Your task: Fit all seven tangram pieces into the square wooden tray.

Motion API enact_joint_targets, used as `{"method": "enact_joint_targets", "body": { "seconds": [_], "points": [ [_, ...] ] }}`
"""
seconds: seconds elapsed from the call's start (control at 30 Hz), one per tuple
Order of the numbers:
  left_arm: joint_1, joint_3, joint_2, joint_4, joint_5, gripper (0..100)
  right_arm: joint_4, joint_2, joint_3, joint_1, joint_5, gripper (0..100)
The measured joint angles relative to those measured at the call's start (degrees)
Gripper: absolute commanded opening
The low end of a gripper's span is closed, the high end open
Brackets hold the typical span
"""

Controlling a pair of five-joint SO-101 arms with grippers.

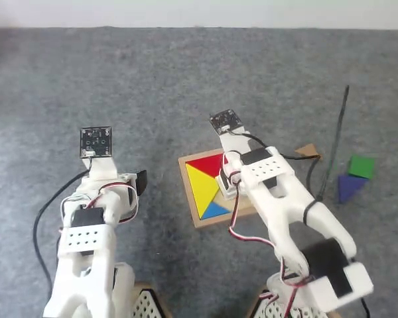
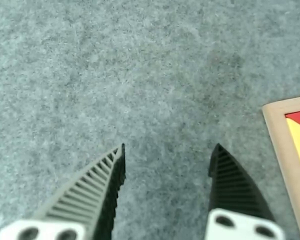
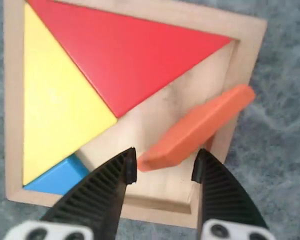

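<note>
- Right pincer (image 3: 165,162) spread wide over the tray (image 3: 247,60); orange piece (image 3: 195,127) lies tilted across its rim, one end between the fingers (image 3: 215,190), seemingly ungripped.
- Blue piece (image 3: 55,177) partly hidden behind a finger.
- Left pincer (image 2: 167,160) released over grey tabletop (image 2: 140,65), tray cut off alongside.

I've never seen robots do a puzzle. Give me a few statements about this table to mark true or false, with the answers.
1. The red triangular piece lies inside the square wooden tray. True.
2. The orange wooden piece lies flat in the tray. False: it is tilted, with one end over the rim.
3. The left gripper holds a puzzle piece. False: it is open over the grey carpet, holding nothing.
4. A green square piece sits on the carpet outside the tray. True.
</note>
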Motion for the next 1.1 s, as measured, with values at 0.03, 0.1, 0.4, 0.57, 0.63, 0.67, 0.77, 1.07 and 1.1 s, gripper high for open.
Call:
{"method": "enact_joint_targets", "body": {
  "seconds": [0.03,0.1,0.4,0.57,0.63,0.67,0.77,1.07,1.1],
  "points": [
    [0.0,0.0,0.0,0.0,0.0,27,0.5,-1.6,0.0,0.0,-0.1,19.1],
    [0.0,0.0,0.0,0.0,0.0,27,2.0,-5.6,0.0,-0.1,-0.1,19.1],
    [0.0,0.0,0.0,0.0,0.0,27,3.3,-13.1,0.0,1.4,-0.3,19.2],
    [0.0,0.0,0.0,0.0,0.0,27,3.3,-7.6,0.0,-0.4,-0.3,19.3],
    [0.0,0.0,0.0,0.0,0.0,27,3.2,-4.9,-1.2,-1.8,-0.3,19.1],
    [0.0,0.0,0.0,0.0,0.0,27,3.2,-3.7,-2.0,-1.8,-0.3,19.1],
    [0.0,0.0,0.0,0.0,0.0,27,3.2,-0.4,-4.3,-1.4,-0.3,19.1],
    [0.0,0.0,0.0,0.0,0.0,27,3.2,1.1,-5.3,2.4,-0.3,19.1],
    [0.0,0.0,0.0,0.0,0.0,27,3.2,1.1,-5.3,2.8,-0.3,19.1]
  ]
}}
